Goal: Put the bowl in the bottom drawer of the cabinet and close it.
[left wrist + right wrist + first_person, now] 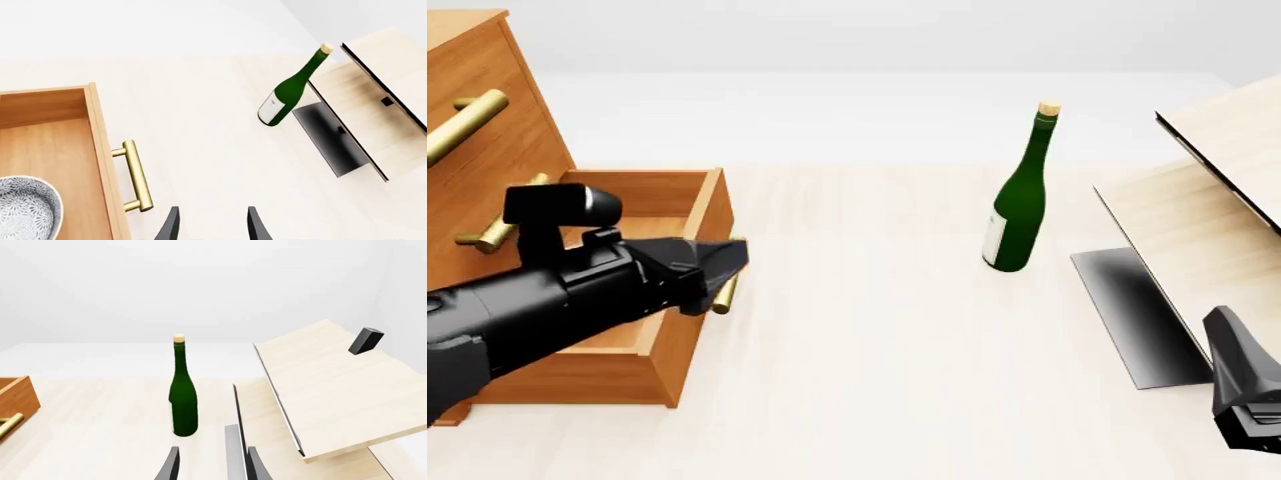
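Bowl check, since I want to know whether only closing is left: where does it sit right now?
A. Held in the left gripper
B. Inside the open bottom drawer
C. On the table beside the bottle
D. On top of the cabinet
B: the left wrist view shows the bowl resting on the floor of the open bottom drawer, behind its brass handle.

Sim test scene, no real room: blank white-grey backdrop at top of frame, flat rendered pale-wood bench [881, 330], w/ cabinet [481, 120] far left, green bottle [1018, 200] centre-right, light-wood structure [1214, 200] right.
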